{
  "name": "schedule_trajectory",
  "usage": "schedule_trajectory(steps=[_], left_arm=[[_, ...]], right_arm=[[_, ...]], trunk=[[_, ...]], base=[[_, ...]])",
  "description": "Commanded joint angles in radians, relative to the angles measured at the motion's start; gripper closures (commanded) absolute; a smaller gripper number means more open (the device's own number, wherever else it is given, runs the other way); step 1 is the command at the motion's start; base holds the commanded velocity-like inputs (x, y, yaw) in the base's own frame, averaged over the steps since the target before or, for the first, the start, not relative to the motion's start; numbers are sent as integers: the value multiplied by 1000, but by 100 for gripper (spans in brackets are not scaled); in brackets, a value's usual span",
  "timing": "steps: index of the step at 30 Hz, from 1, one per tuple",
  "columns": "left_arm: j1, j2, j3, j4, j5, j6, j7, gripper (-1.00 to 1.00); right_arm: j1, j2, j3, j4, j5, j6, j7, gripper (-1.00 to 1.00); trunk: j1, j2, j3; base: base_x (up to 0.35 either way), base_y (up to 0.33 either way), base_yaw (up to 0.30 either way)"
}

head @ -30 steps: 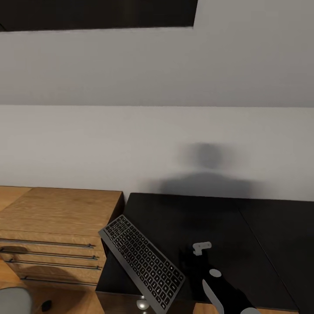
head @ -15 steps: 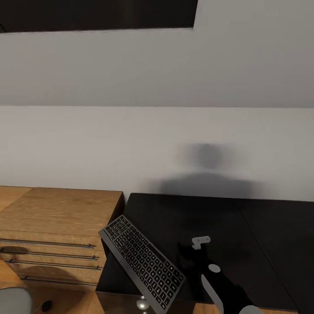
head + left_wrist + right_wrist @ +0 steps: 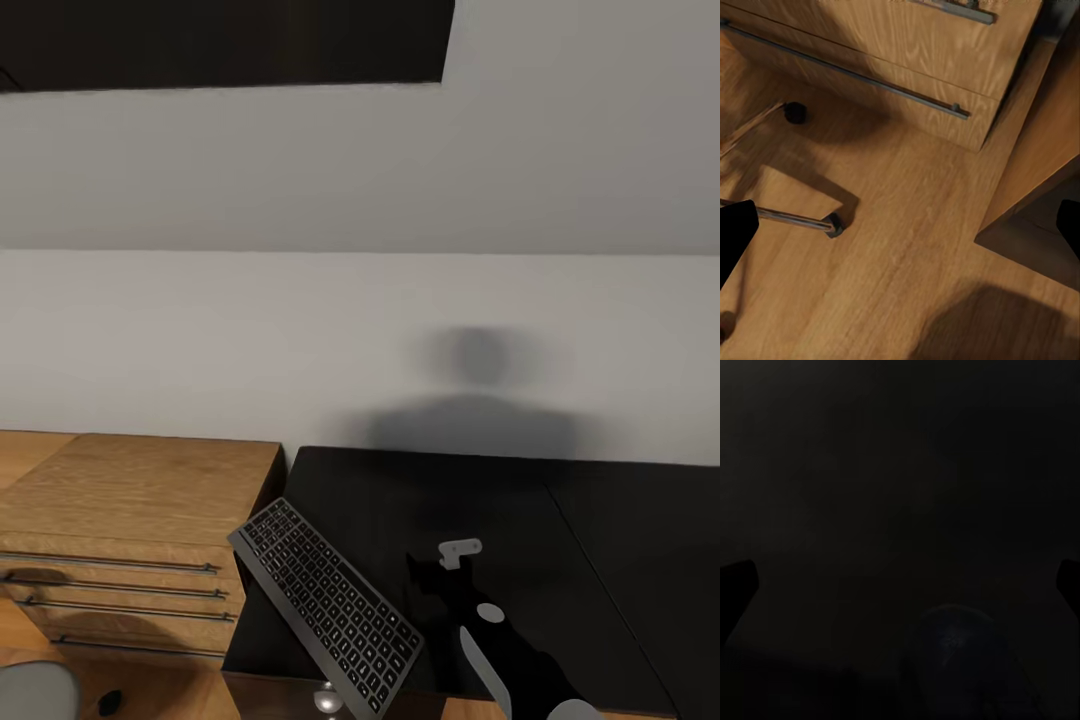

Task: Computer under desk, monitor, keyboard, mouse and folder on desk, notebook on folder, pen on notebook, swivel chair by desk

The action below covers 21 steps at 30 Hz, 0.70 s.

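The keyboard (image 3: 325, 605) lies slantwise on the front left corner of the black desk (image 3: 560, 510), its near end reaching past the desk's front edge. My right gripper (image 3: 432, 585) hovers low over the desk just right of the keyboard. In the right wrist view its fingertips (image 3: 736, 585) stand far apart over the dark top, so it is open. A faint dark rounded shape (image 3: 960, 649) lies below them; I cannot tell what it is. My left gripper (image 3: 900, 225) is open above the wood floor, near the swivel chair's chrome leg and castor (image 3: 832, 223).
A light wooden chest (image 3: 130, 500) with long bar handles stands against the desk's left end. The chair's grey seat (image 3: 30, 692) and a castor (image 3: 108, 700) show at the lower left. A dark panel (image 3: 220, 40) sits high on the grey wall.
My right gripper has crept a little farther over the desk, beside the keyboard. The head view has tilted up slightly. The keyboard has not moved.
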Motion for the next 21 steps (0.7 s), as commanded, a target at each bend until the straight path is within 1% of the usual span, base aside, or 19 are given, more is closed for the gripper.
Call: schedule_trajectory(steps=[1,6,10,12,13,16,17,18,21], left_arm=[[0,0,-2,0,7,-4,2,-100],[0,0,-2,0,7,-4,2,-100],[0,0,-2,0,7,-4,2,-100],[0,0,-2,0,7,-4,2,-100],[0,0,-2,-1,7,-4,2,-100],[0,0,-2,-1,7,-4,2,-100],[0,0,-2,-1,7,-4,2,-100],[0,0,-2,-1,7,-4,2,-100],[0,0,-2,0,7,-4,1,-100]], right_arm=[[-1,1,4,1,-12,-2,-4,-100],[-1,4,5,-6,-15,11,-16,-100],[0,5,5,-40,-16,52,-21,-100],[1,5,4,-65,-17,81,-24,-100],[3,5,4,-100,-16,113,-27,-100],[10,5,4,-166,-17,162,-39,-100],[16,5,4,-189,-18,177,-47,-100],[47,4,3,-267,-35,232,-101,-100],[66,3,3,-308,-56,258,-149,-100]], trunk=[[-4,7,2],[-23,42,18],[-38,70,30],[-46,84,37],[-50,91,40],[-61,112,49],[-65,119,52],[-69,126,55],[-69,126,55]], base=[[0,0,0],[0,0,0],[0,0,0],[0,0,0],[0,0,0],[0,0,0],[0,0,0],[0,0,0],[0,0,0]])
